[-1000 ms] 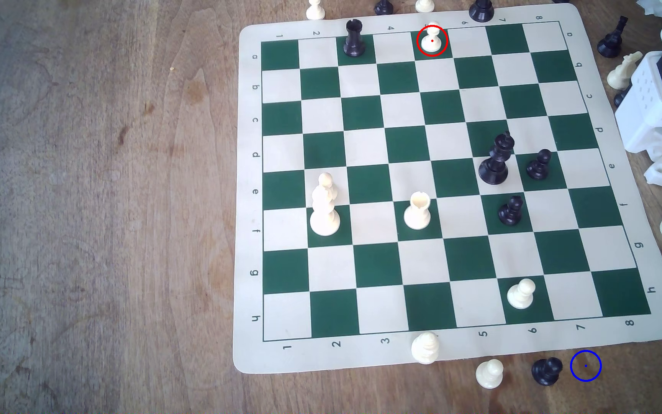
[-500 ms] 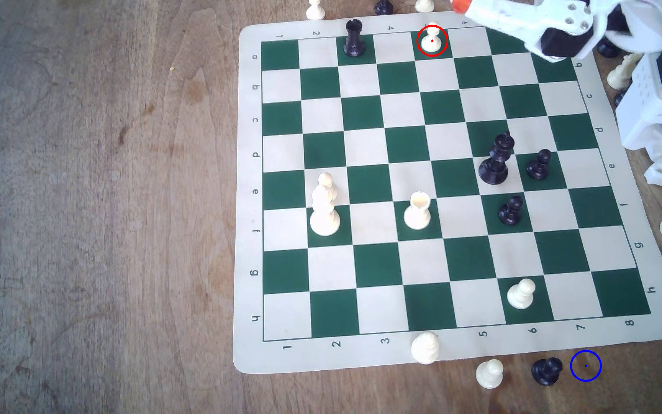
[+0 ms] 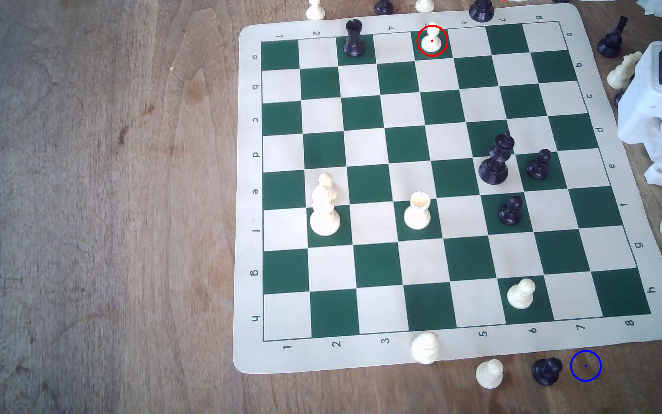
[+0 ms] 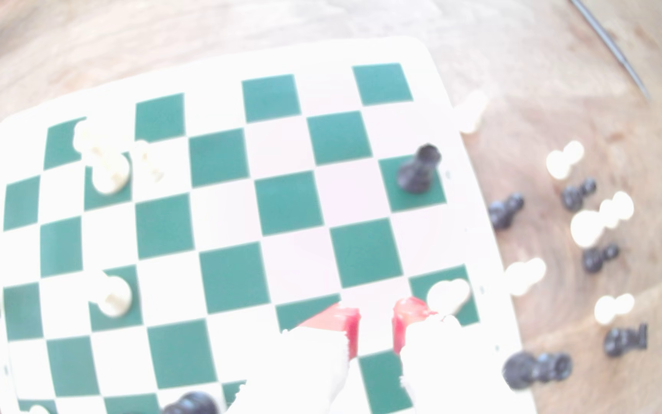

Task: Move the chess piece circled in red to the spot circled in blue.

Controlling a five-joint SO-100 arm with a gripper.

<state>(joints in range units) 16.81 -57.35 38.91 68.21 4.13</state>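
A: While the gripper (image 4: 375,330) hangs over the board, its red-tipped jaws stand apart, holding nothing.

B: Pawn?

A: Chess piece circled in red (image 3: 431,40) stands upright on a green edge square, just beside the fingertips (image 4: 409,314).

B: Handling?

A: Likely light, hard, slick plastic; pinch the neck. Blue-circled spot (image 3: 585,366) is well apart.

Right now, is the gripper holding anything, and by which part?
Nothing. The gripper is open with board showing between its red tips; the pawn stands free on its square.
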